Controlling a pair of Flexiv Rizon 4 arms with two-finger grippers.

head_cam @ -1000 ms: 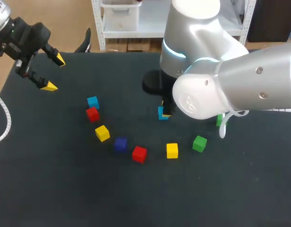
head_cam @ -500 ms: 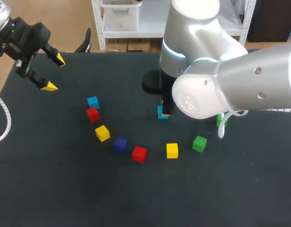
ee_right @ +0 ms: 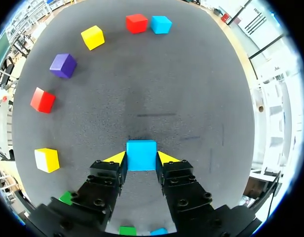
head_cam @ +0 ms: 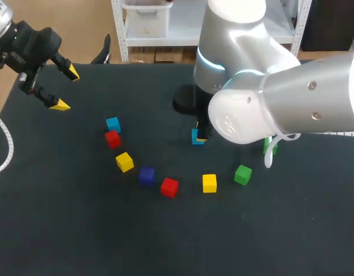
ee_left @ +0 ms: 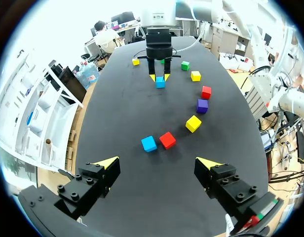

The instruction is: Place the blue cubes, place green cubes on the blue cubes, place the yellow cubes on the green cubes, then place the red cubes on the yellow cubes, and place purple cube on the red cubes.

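Step in hand is, I think, the 1st one, i.e. placing the blue cubes: no cube is stacked on another yet. The R gripper (ee_right: 141,158) is clenched on one blue cube (ee_right: 141,153), w/ its fingers pressing it from two sides, approx. at the middle of the table (head_cam: 79,230), a bit toward the far edge. Whether the cube sits on the surface or just above it, I cannot tell. The L gripper (ee_left: 157,164) is released, fingers wide apart w/ nothing between, above the far left corner. The second blue cube (head_cam: 113,124) lies toward the left edge, just beside a red cube (head_cam: 112,138). From there an arc runs toward the right edge: yellow cube (head_cam: 124,161), purple cube (head_cam: 146,175), second red cube (head_cam: 169,187), second yellow cube (head_cam: 209,183), green cube (head_cam: 242,174). A second green cube (head_cam: 267,146) is half hidden by the R arm (head_cam: 269,109). Next move prob. calls for settling the held cube at the base spot, then opening and rising straight up so it is not dragged. After that the second blue cube needs care, since the red neighbour leaves little room for a finger.
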